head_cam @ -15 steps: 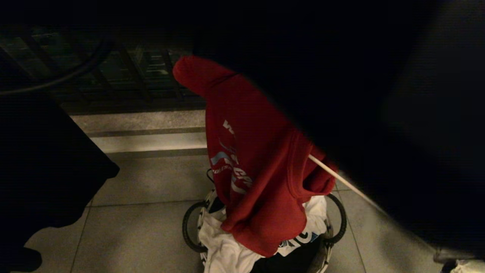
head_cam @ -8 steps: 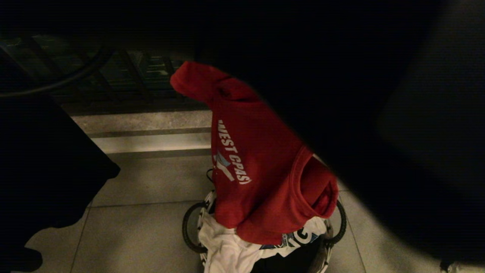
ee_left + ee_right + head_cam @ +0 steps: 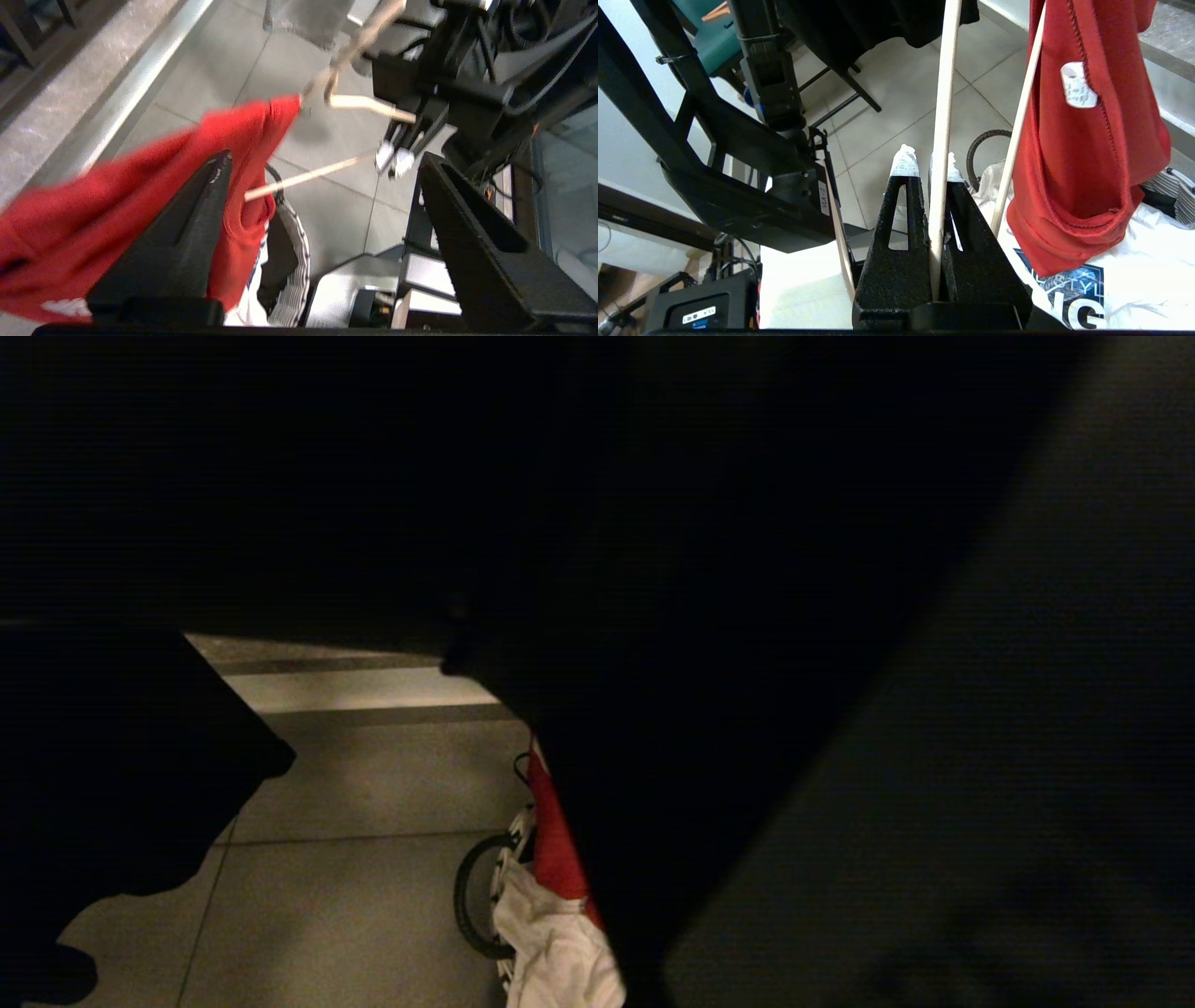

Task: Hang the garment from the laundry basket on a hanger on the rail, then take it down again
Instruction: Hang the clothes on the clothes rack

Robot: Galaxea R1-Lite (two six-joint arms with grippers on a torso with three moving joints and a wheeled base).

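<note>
right gripper [image 3: 927, 161] clamps hanger [image 3: 942, 116] | left gripper [image 3: 322, 177] spread wide, empty | garment [image 3: 107, 205] against its finger

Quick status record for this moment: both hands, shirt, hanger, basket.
left hand: open, holding nothing, red shirt draped beside one finger
right hand: shut on the hanger's rod
hanger: cream wire, one end inside the shirt
red shirt: partly on the hanger, hanging over the basket
basket: on the floor tiles, white shirt inside
</note>
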